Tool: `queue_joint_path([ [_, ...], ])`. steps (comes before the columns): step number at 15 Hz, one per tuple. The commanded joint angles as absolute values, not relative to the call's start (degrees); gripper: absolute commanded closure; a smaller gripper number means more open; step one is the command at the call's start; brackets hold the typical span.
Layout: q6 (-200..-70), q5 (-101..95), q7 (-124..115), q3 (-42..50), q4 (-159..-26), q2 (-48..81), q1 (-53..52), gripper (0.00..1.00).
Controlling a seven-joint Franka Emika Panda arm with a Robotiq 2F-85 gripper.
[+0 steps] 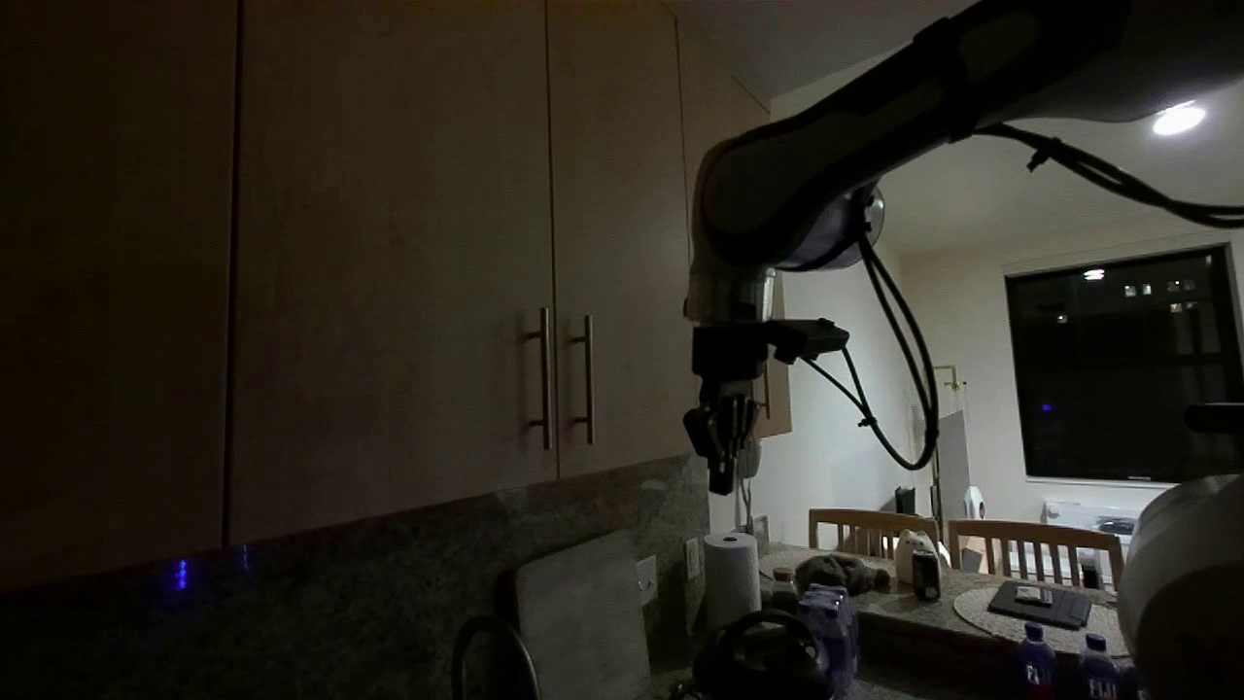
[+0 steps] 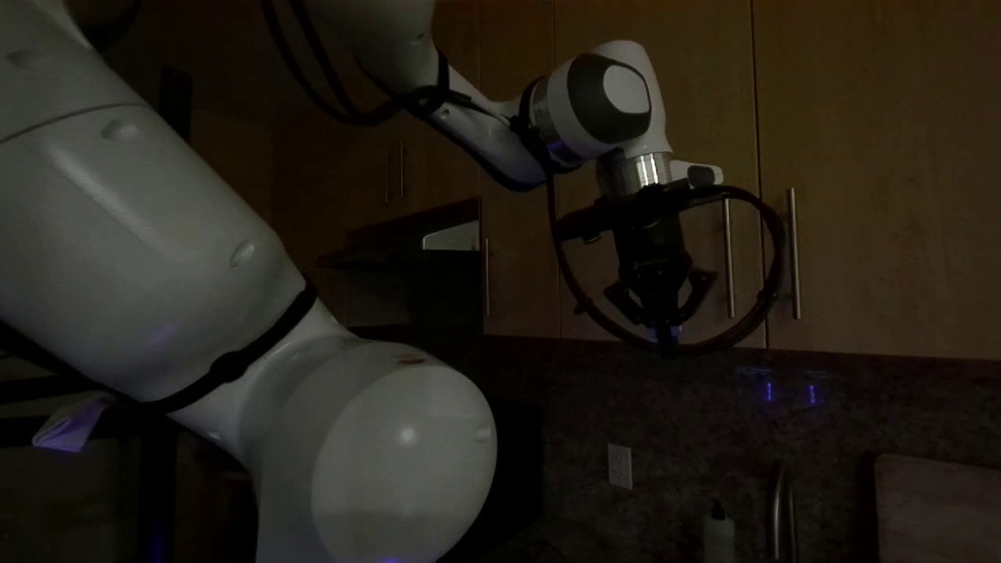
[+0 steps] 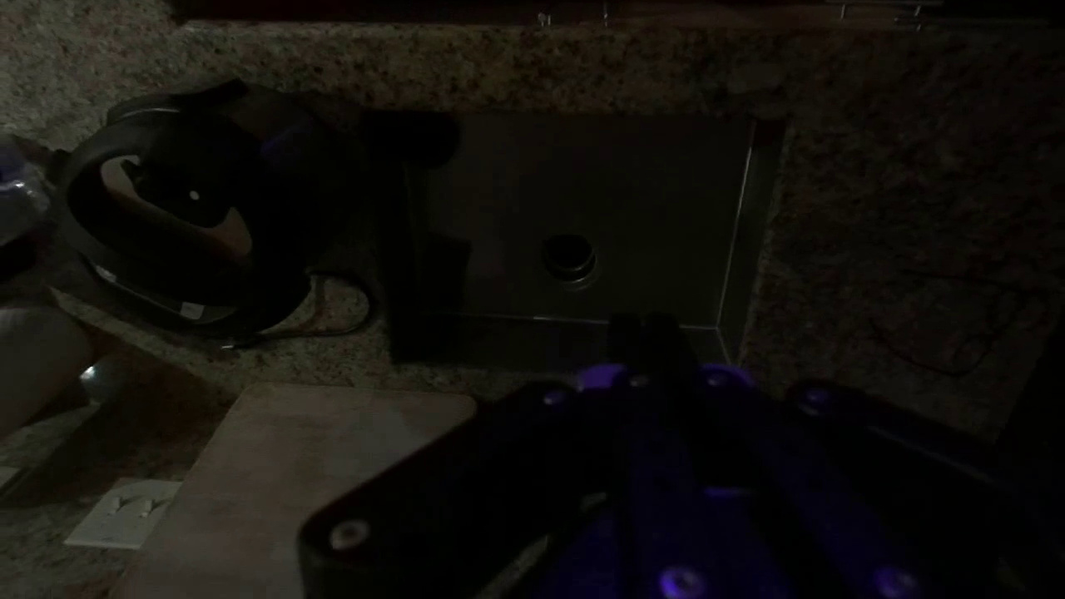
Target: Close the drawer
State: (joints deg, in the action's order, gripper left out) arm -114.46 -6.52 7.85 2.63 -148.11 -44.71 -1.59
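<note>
Gripper (image 3: 643,329), black and two-fingered, hangs with tips together, clear of the tall, flat, beige wooden door (image 1: 389,253) with slim metal bar handle (image 1: 545,379), flush at left in an exterior view.

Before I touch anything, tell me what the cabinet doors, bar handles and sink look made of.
Cabinet doors: apparently matte wood or veneer, brownish, faintly mottled. Bar handles: metal, perhaps brushed, with soft highlights. Sink: probably satin stainless steel; its edges glint, though it's dark.

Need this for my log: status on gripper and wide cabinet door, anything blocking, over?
Gripper shut, looks empty, pointing down. Wide cabinet door looks closed, sitting flush. Nothing seen blocking it.
</note>
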Motion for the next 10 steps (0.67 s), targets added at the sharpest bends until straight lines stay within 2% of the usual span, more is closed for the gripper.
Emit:
queue_joint_path([
  [1, -113.66, -6.08, 7.27, 2.25, -149.79, -47.11, -1.22, 0.93],
  [2, -113.29, -5.91, 7.48, 2.43, -149.93, -47.10, -1.32, 0.68],
  [3, -114.31, -6.36, 7.96, 2.46, -148.82, -45.89, -1.40, 0.93],
  [7, -114.15, -6.35, 7.97, 2.47, -149.19, -46.04, -1.40, 0.71],
  [8, -114.15, -6.35, 7.97, 2.47, -149.19, -46.05, -1.40, 0.68],
  [10, -114.15, -6.35, 7.97, 2.47, -149.19, -46.05, -1.40, 0.68],
])
